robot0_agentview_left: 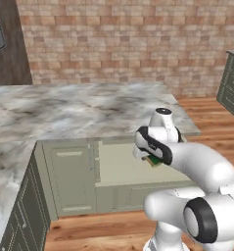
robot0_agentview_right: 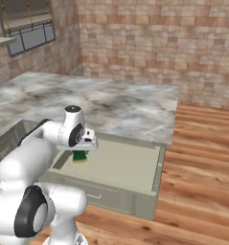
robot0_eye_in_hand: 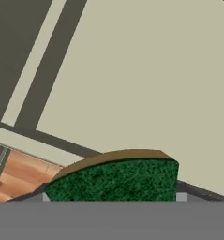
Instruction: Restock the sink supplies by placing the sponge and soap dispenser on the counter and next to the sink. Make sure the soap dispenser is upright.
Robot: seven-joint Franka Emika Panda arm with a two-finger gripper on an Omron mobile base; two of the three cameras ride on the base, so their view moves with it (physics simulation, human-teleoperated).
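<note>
Gripping the green-topped, yellow-bodied rectangular sponge (robot0_eye_in_hand: pixel 114 178) between them, the fingers (robot0_agentview_right: pixel 80 154) are holding it over the pale beige floor of the pulled-out sage-green drawer (robot0_agentview_right: pixel 130 167), which is jutting out beneath the grey-white veined marble table (robot0_agentview_right: pixel 116 107) by the tan brick wall (robot0_agentview_right: pixel 159 43).

Open beige drawer (robot0_agentview_right: pixel 120 165), sage-green cabinets (robot0_agentview_left: pixel 69 179), brick wall (robot0_agentview_left: pixel 113 39), wooden floor (robot0_agentview_right: pixel 202 158).
</note>
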